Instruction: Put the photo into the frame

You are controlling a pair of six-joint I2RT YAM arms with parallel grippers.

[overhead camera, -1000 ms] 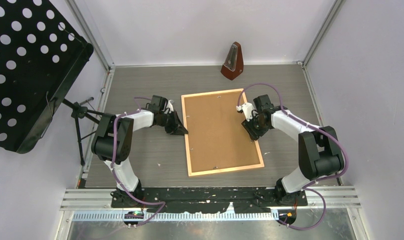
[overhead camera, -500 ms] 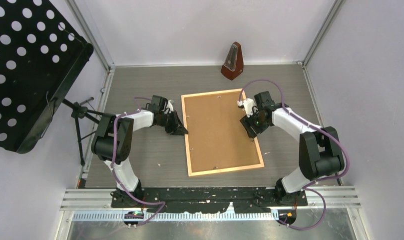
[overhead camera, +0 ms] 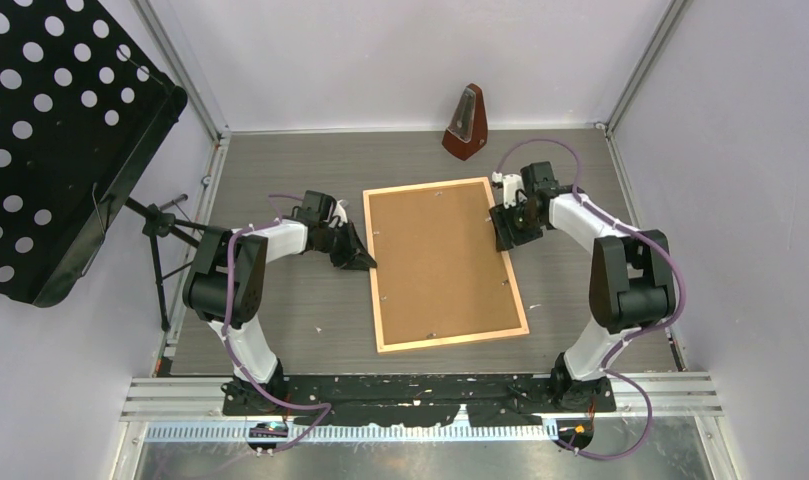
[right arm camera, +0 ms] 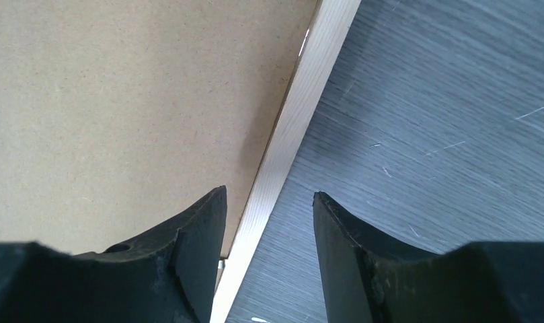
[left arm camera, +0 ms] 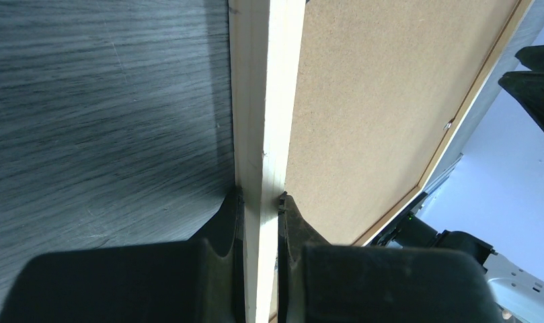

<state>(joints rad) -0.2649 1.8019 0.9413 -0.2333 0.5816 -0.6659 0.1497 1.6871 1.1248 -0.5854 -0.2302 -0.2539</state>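
One wooden frame (overhead camera: 454,340) lies flat in the middle of the table (overhead camera: 280,310), back up, with one brown board (overhead camera: 440,265) inside. The left gripper (left arm camera: 261,198) pinches the frame's left side tight. The right gripper (right arm camera: 269,195) has its two fingers apart over the frame's right side. One metronome (overhead camera: 466,123) stands far back. One music stand (overhead camera: 50,130) is at the left.

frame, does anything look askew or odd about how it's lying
Yes, mildly: the frame lies back side up, turned slightly out of square with the table edges. The left gripper pinches its left rail; the right gripper straddles the other rail, open. No damage shows.
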